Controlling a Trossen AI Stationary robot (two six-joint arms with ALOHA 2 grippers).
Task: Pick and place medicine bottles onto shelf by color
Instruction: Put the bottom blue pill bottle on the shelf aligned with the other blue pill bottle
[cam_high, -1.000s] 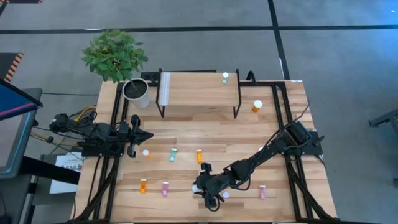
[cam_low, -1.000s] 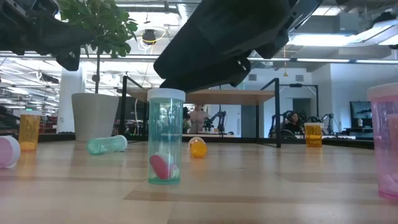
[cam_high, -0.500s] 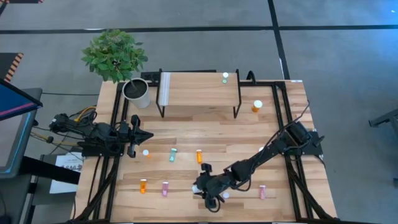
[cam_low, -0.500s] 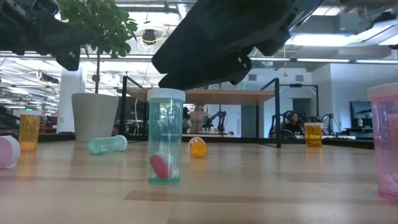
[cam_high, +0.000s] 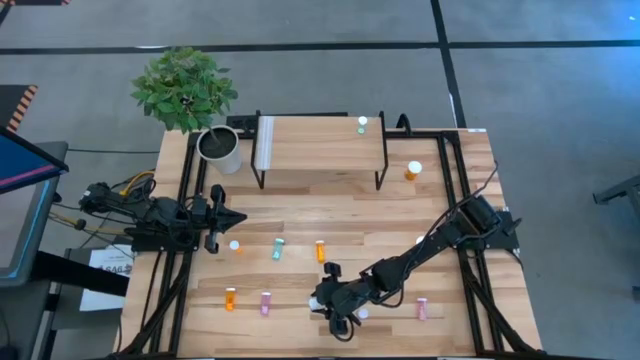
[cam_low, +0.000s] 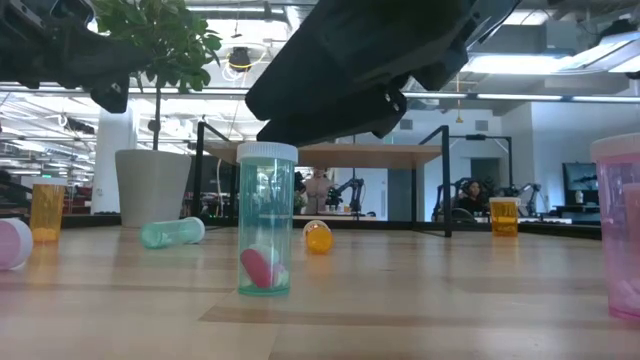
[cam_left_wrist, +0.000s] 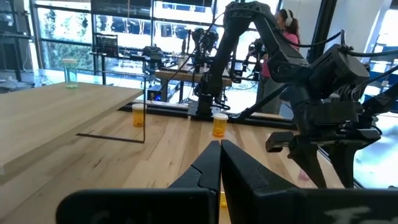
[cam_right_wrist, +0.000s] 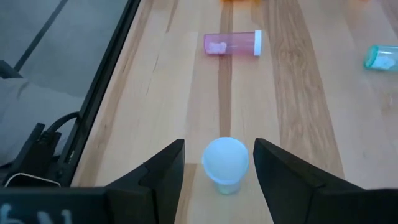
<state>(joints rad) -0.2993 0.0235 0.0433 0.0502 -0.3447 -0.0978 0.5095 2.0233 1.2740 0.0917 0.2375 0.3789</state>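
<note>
A teal bottle with a white cap (cam_right_wrist: 225, 163) stands upright on the table near its near edge; it also shows in the low view (cam_low: 267, 220) and the high view (cam_high: 361, 314). My right gripper (cam_right_wrist: 221, 168) is open above it, one finger on either side of the cap with a gap to each. My left gripper (cam_high: 225, 220) is shut and empty over the table's left part. The shelf (cam_high: 320, 150) stands at the far middle with one teal bottle (cam_high: 362, 124) on its top.
Loose bottles on the table: a pink one lying (cam_right_wrist: 231, 43), a teal one lying (cam_high: 277, 250), an orange one lying (cam_high: 320, 250), an orange one (cam_high: 230, 298), a pink one (cam_high: 422, 308), an orange one upright (cam_high: 413, 170) beside the shelf. A white plant pot (cam_high: 218, 148) stands at the far left.
</note>
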